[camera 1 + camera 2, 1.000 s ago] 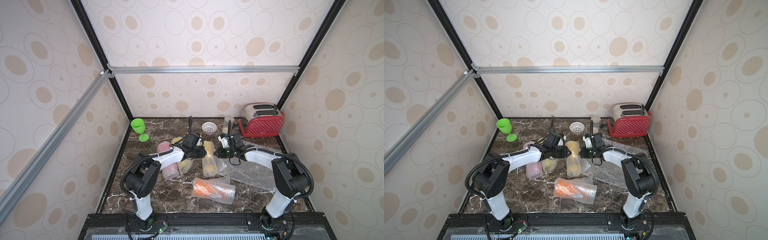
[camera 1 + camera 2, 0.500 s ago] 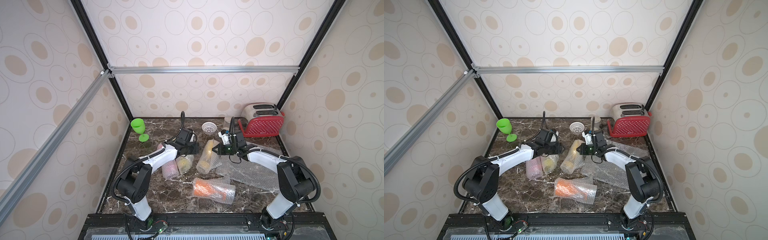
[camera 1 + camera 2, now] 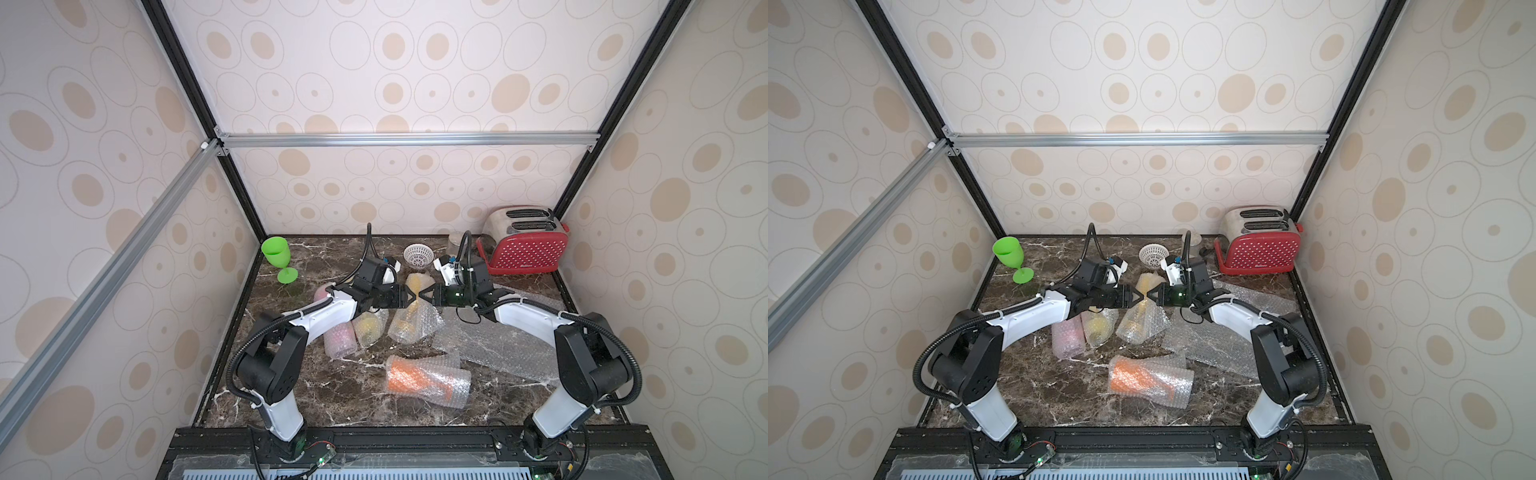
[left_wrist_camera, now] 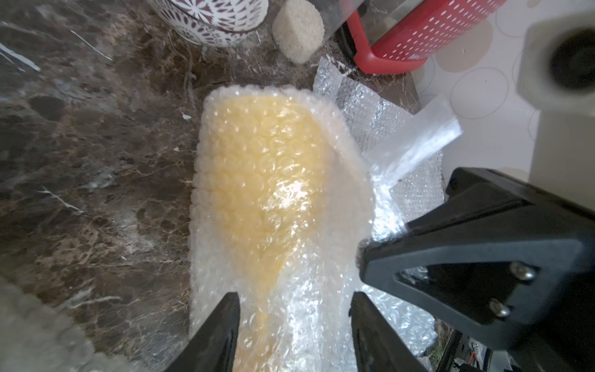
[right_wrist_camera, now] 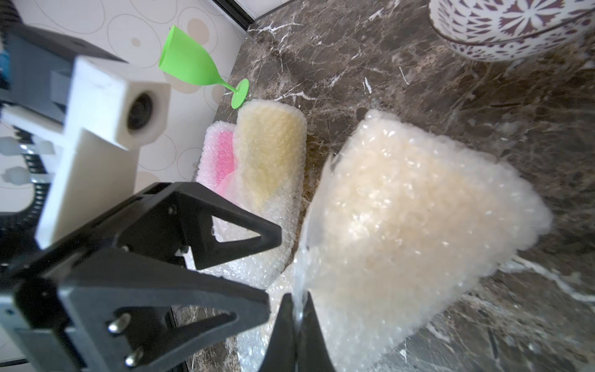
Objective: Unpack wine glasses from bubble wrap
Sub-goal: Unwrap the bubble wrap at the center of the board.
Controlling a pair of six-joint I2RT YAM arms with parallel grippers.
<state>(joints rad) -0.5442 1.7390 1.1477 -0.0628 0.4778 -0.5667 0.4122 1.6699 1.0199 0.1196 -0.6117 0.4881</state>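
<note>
A yellow wine glass in a bubble wrap tube (image 3: 409, 322) (image 3: 1140, 322) lies slanted mid-table. My left gripper (image 3: 408, 296) (image 4: 294, 299) is open, its fingers either side of the wrapped stem (image 4: 267, 290). Facing it tip to tip, my right gripper (image 3: 422, 296) (image 5: 297, 299) is shut on a thin loose flap of that tube's wrap. A second yellow bundle (image 3: 368, 326) and a pink one (image 3: 338, 336) lie to the left. An orange bundle (image 3: 428, 380) lies nearer the front. The bare green glass (image 3: 276, 257) stands upright at the back left.
A flat sheet of bubble wrap (image 3: 498, 345) lies under my right arm. A red toaster (image 3: 525, 245) stands at the back right. Beside it are a clear jar (image 3: 455, 241) and a white perforated bowl (image 3: 417, 254).
My left gripper has opened wider and risen a little at the yellow bundle. The right gripper, still shut on the flap, has shifted slightly left, and the bundle has tilted.
</note>
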